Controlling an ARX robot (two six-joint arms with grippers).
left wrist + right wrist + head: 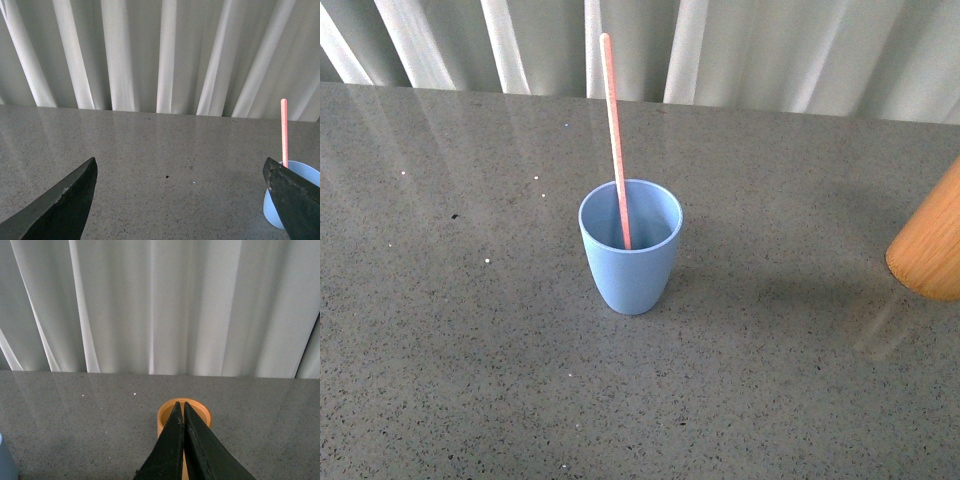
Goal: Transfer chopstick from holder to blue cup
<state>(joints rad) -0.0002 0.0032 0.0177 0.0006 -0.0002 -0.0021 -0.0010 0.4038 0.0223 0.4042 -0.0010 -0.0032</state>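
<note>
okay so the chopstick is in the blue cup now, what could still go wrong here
The chopstick stands tall and leaning in the blue cup, so a nudge might tip the cup. The open left gripper has one finger near the cup. The shut right gripper sits close to the holder rim and might knock it.

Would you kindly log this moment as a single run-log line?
chopstick: standing in blue cup, leaning on rim | holder: at table's right edge of view | left claw: open, empty | right claw: shut, above holder
</note>
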